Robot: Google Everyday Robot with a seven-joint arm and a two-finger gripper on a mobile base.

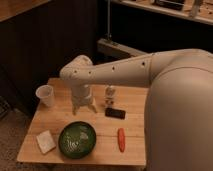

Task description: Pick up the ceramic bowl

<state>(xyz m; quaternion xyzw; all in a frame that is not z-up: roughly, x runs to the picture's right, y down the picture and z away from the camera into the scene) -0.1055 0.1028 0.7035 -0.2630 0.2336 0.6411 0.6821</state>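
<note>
The white two-finger gripper [84, 106] is hanging spread and empty just behind the glossy dark green ceramic bowl [77, 139]. Nothing is being gripped yet; by my reading, reaching, grasping and lifting are all remaining.

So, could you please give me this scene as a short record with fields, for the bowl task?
target: ceramic bowl, dark green, front of table, not held
gripper: gripper, pointing down over the table just behind the bowl
left of bowl: white flat square item
right of bowl: orange-red stick-shaped item
back left: white cup
right of gripper: small white figure; black flat rectangular item
support: wooden table
</note>
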